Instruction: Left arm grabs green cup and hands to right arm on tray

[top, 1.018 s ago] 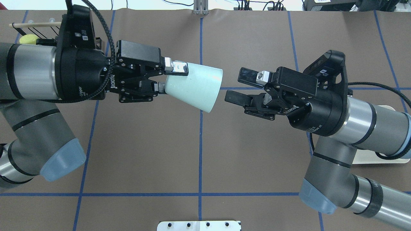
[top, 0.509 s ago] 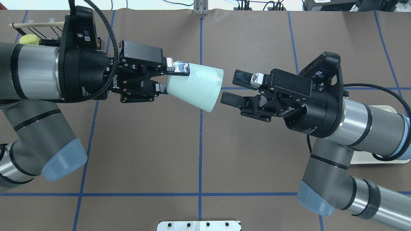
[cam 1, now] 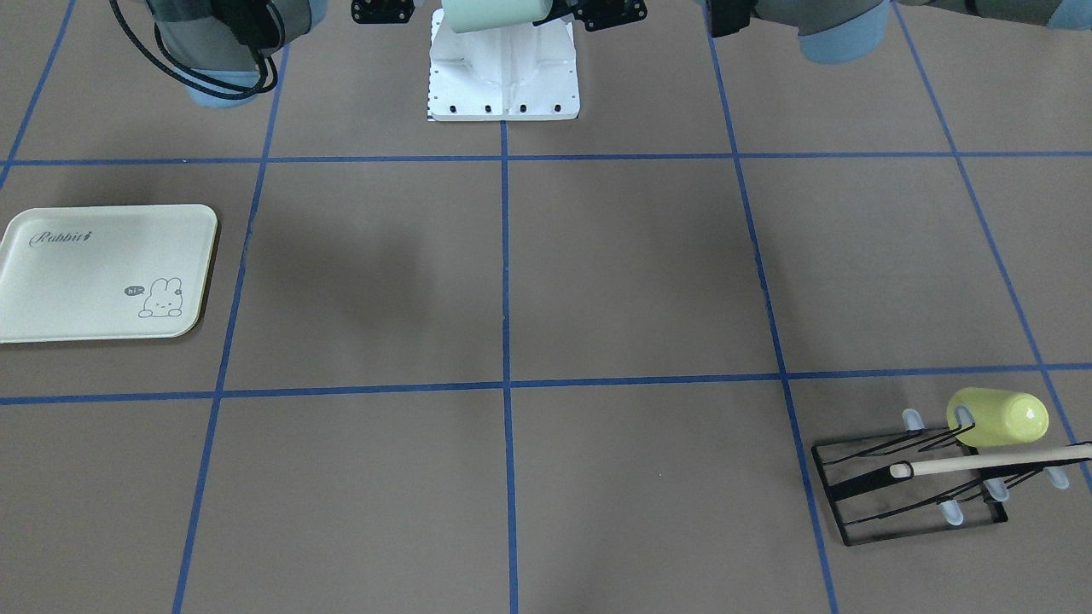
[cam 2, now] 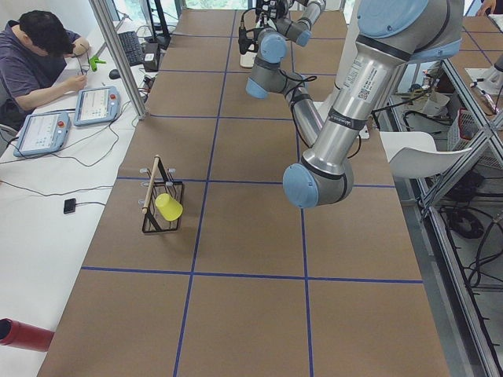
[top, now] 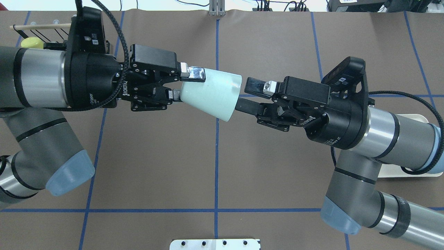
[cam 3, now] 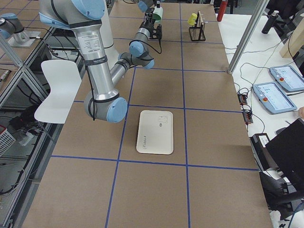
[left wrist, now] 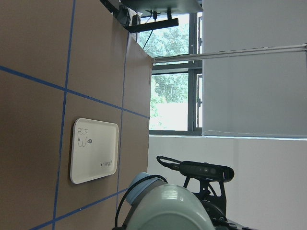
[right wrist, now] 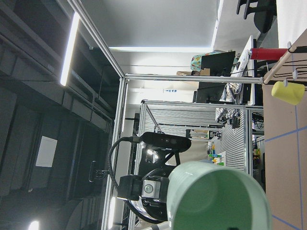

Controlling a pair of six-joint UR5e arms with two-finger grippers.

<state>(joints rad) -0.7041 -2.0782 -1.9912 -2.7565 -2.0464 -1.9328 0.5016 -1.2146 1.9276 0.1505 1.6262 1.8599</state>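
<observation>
As seen from overhead, found left hand (top: 191, 84) clenched on narrow base of green cup (top: 213, 95), holding it sideways in the air over counter (top: 156, 156) middle, mouth toward right hand (top: 242, 94). Found right hand released, spread wide, tips just at cup's rim; unable to tell contact. Noted tray (top: 399, 172) flat near counter's right edge, partly under right arm (top: 381, 132).

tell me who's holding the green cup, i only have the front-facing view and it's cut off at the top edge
Observer: The left end effector is shut on the green cup, pinching its base end.
Operator: has the right one got it yet
Observer: No. The right end effector is open, fingertips just at the cup's rim.
Operator: how's the cup oriented
Observer: On its side, mouth facing the right end effector.
</observation>
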